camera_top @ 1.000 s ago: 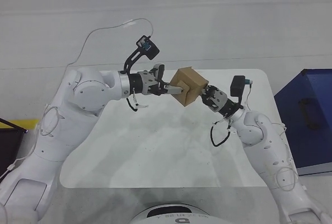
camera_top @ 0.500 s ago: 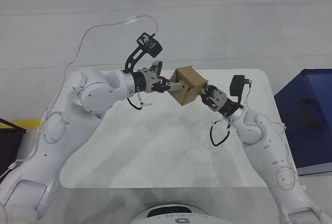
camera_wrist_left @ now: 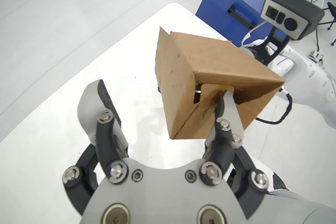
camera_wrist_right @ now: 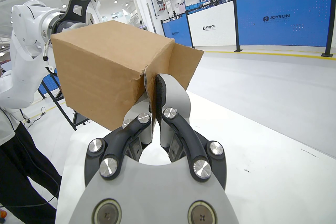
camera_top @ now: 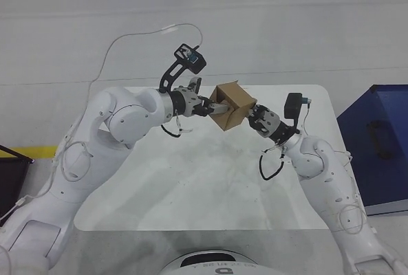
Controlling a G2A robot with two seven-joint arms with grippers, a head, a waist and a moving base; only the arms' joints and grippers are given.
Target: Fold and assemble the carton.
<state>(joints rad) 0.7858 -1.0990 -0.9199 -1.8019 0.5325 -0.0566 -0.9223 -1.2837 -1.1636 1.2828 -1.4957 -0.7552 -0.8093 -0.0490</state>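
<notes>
Step in hand, as judged: closing the end flaps of the brown cardboard carton [camera_top: 232, 103]. Carried in the air over the far part of the white tabletop [camera_top: 190, 185], between the left claw [camera_top: 212, 108] and the right claw [camera_top: 253, 118], tilted on one corner and apart from the surface.

To do it well:
- Hold firm with the right claw, pressed together on a thin cardboard flap at the carton's edge, to serve as a fixed anchor.
- Push with the left claw slowly and along the fold line, not across it, to avoid buckling the panel.
- Press with one finger only, the one already touching the small flap beside the slit at the carton's end.
- Take care at the ragged corner near that slit, probably weak there.
- Avoid drawing the two arms apart; otherwise, danger of tearing the pinched flap.

Pose:
- Left claw spread wide, with one finger against the carton's end and the other free in the air beside it.
- Left arm bent at the elbow, reaching in across the far left corner of the tabletop.
- Right arm stretched forward from the right side, ending at the carton's opposite corner.
</notes>
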